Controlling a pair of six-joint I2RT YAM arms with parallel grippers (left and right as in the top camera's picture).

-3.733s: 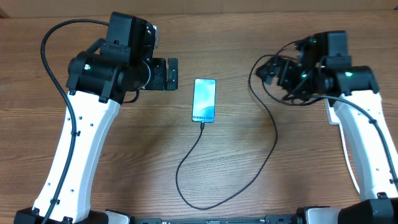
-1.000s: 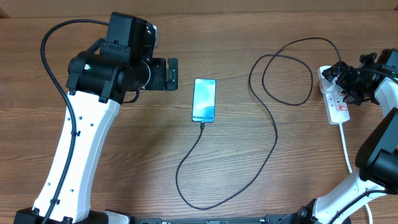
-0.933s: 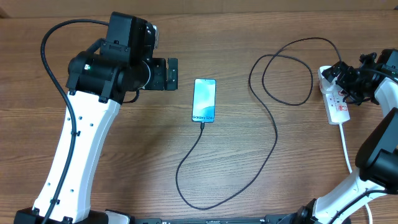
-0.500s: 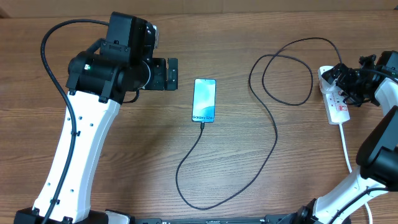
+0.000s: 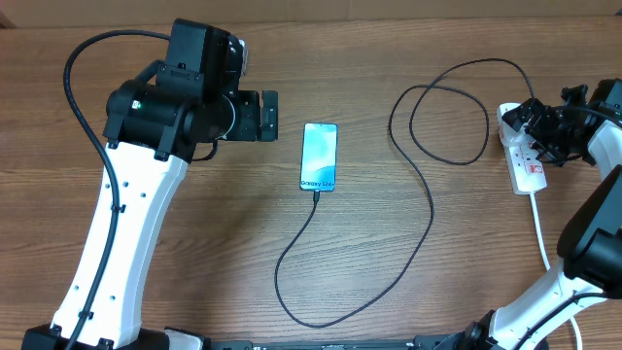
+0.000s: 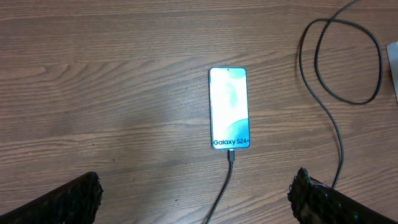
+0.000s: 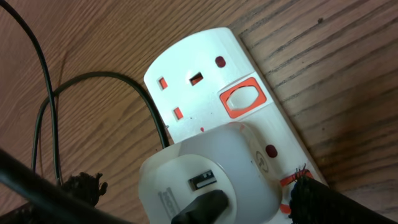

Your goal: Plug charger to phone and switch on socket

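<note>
Phone (image 5: 320,157): flat on worktop (image 5: 369,58), charger (image 5: 429,209) tip at its lower edge.
Socket (image 5: 526,160): far right, under right pincer (image 7: 196,196) (jaws wide, empty).
Left pincer (image 5: 264,115): wide, empty, near phone.
Risk: wrong red switch (image 7: 242,101) pressed, or socket shoved, tugging charger loose.

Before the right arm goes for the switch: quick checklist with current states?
1. Cable seated in phone: ok.
2. Adapter seated in power strip: ok.
3. Right tool open, over the strip: ok.
4. Switch beside the adapter in clear view: not ok, mostly hidden by a finger.
5. That switch on or off: cannot tell.
6. Left tool open, clear of phone: ok.
</note>
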